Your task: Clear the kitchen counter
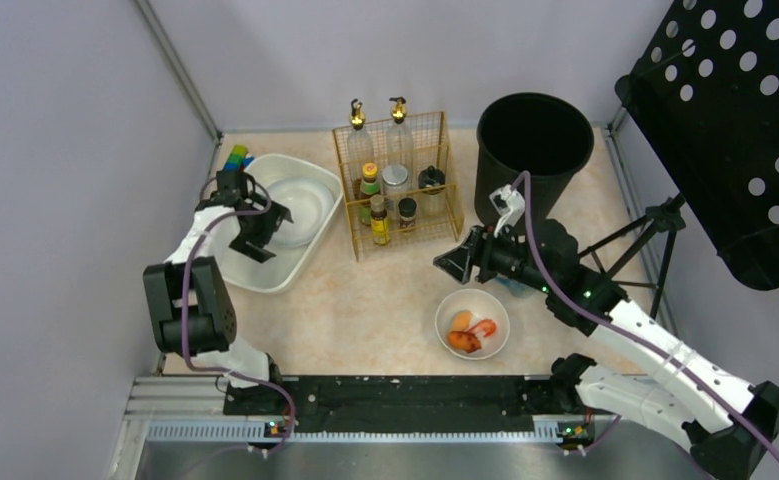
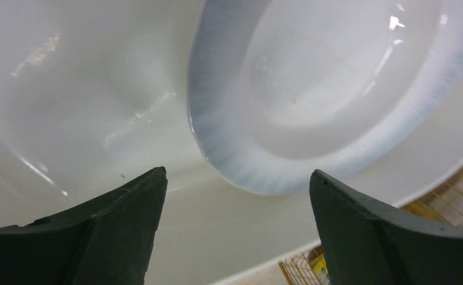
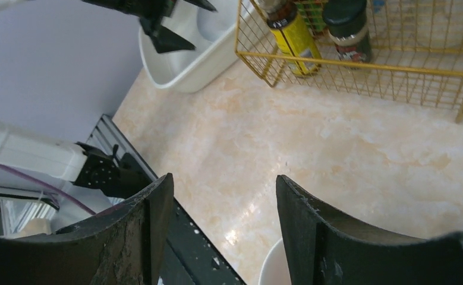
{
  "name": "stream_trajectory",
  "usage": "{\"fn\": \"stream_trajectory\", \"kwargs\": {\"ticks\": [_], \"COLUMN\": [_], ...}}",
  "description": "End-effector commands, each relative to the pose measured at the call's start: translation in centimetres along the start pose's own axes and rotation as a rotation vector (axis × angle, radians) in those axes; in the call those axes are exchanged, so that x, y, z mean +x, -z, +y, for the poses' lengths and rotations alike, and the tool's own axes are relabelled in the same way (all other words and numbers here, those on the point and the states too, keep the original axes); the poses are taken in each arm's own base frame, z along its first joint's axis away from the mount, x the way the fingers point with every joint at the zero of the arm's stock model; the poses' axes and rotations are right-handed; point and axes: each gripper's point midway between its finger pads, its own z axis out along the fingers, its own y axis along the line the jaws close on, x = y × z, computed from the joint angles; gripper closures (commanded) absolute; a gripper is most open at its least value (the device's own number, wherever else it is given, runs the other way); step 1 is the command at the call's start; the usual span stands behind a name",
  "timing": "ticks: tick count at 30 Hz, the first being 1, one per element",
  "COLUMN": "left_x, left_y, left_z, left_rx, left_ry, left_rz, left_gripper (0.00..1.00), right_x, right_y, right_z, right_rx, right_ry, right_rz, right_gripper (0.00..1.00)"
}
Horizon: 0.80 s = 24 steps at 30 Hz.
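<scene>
Seen from above, a beige marbled kitchen counter (image 1: 365,310) lies between grey walls and fills the middle of the view. At its left end sits a white tub (image 1: 300,255) with a pale shallow dish (image 1: 310,200) lying inside it. Small coloured items (image 1: 236,156) show just behind the tub's far corner. The left gripper (image 2: 238,172) hangs over the tub, its two dark fingers spread wide with nothing between them and the dish below. Near the middle, towards the back, a gold wire rack (image 1: 445,170) holds two tall glass bottles (image 1: 360,145) with gold pourers and several smaller jars. To the right of the rack stands a black bin (image 1: 490,195). The right gripper (image 3: 224,176) hovers above the bare counter in front of the rack, its fingers apart and empty. Nearer the arms' bases rests a small white bowl (image 1: 443,318) holding orange food scraps (image 1: 465,335). A black perforated panel (image 1: 745,130) on a tripod stands at the far right
</scene>
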Motion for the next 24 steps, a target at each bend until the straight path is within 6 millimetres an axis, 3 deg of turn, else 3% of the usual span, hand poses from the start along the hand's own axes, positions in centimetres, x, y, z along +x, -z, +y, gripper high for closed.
{"fn": "stream_trajectory", "kwargs": {"ticks": [1,6,12,18,24], "left_x": [-1.7,-0.6,3.7,12.5,19.9], "left_y": [6.3,11.1,15.5,16.9,16.3], "left_z": [-2.4,-2.7,-2.0,-2.8,-2.9], "left_rx": [0.11,0.216,0.403,0.496,0.524], "left_ry": [-0.059,-0.165,-0.344,-0.656,-0.854], "left_rz": [-0.118,-0.14,-0.135,0.041,0.165], "left_gripper": [0.06,0.07,0.09,0.1,0.11], "right_x": [1.2,3.6,3.8,6.4,9.6], "right_y": [0.1,1.2,5.5,8.1,8.9], "right_z": [-2.1,-5.6,-9.1,-11.0,-12.9], "right_rx": [0.107,0.26,0.508,0.668,0.812], "right_ry": [-0.011,-0.075,-0.058,-0.143,-0.208], "right_rz": [0.042,0.088,0.09,0.184,0.308], "right_gripper": [0.37,0.37,0.37,0.39,0.44]}}
